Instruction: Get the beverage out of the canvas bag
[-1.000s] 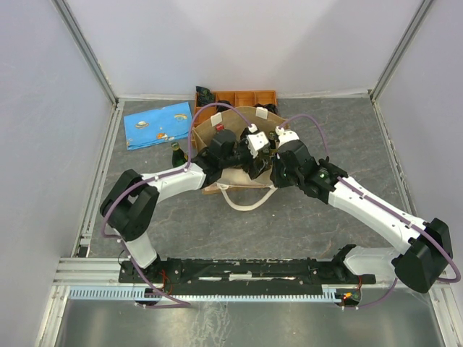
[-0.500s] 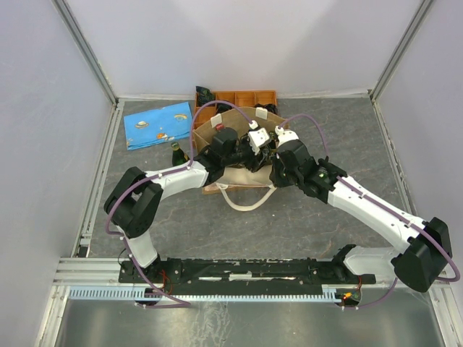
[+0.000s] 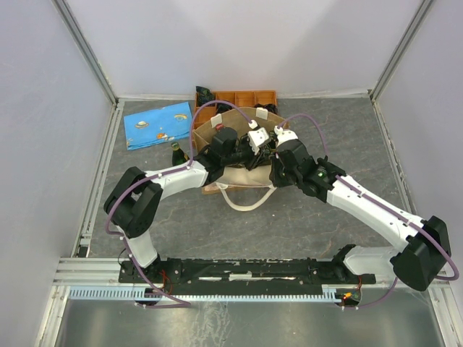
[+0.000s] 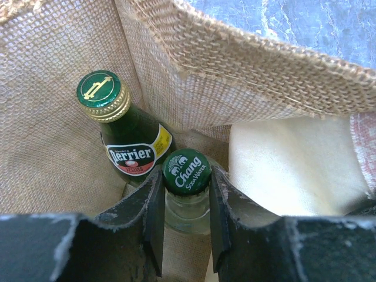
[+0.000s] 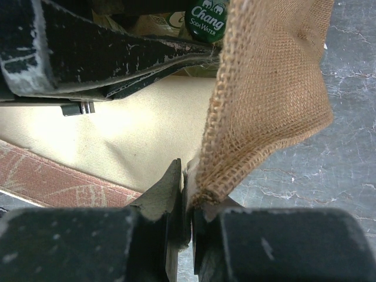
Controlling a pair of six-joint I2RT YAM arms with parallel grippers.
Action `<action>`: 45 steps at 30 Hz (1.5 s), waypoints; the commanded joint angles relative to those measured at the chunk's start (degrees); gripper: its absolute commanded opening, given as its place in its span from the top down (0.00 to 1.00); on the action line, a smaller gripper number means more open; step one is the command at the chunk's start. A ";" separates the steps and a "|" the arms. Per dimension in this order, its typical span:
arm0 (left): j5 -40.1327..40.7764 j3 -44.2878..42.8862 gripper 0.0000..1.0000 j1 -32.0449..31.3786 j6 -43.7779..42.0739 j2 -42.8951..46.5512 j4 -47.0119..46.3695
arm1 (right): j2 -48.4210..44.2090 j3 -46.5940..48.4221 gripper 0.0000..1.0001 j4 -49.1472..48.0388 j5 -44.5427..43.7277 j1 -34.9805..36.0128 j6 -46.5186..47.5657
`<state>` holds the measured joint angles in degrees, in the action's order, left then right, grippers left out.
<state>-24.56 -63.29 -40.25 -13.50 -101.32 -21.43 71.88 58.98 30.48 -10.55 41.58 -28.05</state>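
The canvas bag stands at mid-table, its woven rim wide apart. Inside stand two beverages: a clear Chang soda-water bottle with a green cap and a green Perrier bottle to its left. My left gripper reaches into the bag and is shut on the Chang bottle's neck just under the cap. At the bag's right side, my right gripper is shut on the bag's rim, holding it outward. The Chang cap also shows in the right wrist view.
An orange compartmented tray sits right behind the bag. A flat blue pouch lies at the back left. A green bottle stands on the table left of the bag. The bag's cream handle loops toward me.
My left gripper's jaws have closed from wide open onto the Chang bottle's neck inside the bag. The right gripper has kept its hold on the rim, shifting only slightly.
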 commanded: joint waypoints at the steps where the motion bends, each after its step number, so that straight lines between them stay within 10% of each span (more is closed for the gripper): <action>1: -1.13 -1.91 0.72 0.37 -0.80 0.16 1.44 | -0.01 2.64 0.85 -0.59 0.92 0.23 1.06; 15: -1.97 -1.66 0.35 0.35 1.68 -1.61 -3.54 | 0.42 2.70 0.86 -0.69 0.97 0.19 1.05; 25: -2.07 -1.22 0.37 0.35 3.29 -2.81 -6.25 | 0.53 2.60 0.85 -0.58 0.79 0.22 1.15; 32: -2.28 -1.14 0.47 0.35 4.06 -4.12 -6.36 | 1.08 2.98 0.85 -0.61 0.71 0.23 1.24; 38: -2.06 -1.32 0.96 0.35 3.81 -4.16 -4.30 | 1.07 3.09 0.85 -0.35 0.53 0.21 1.29; 45: 0.21 -4.30 0.97 0.39 3.63 0.53 -2.91 | 0.82 3.06 0.86 -0.03 0.40 0.21 1.31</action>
<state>-25.52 -64.38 -40.21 -10.66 -103.39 -24.60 73.21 59.57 30.30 -10.44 41.58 -28.23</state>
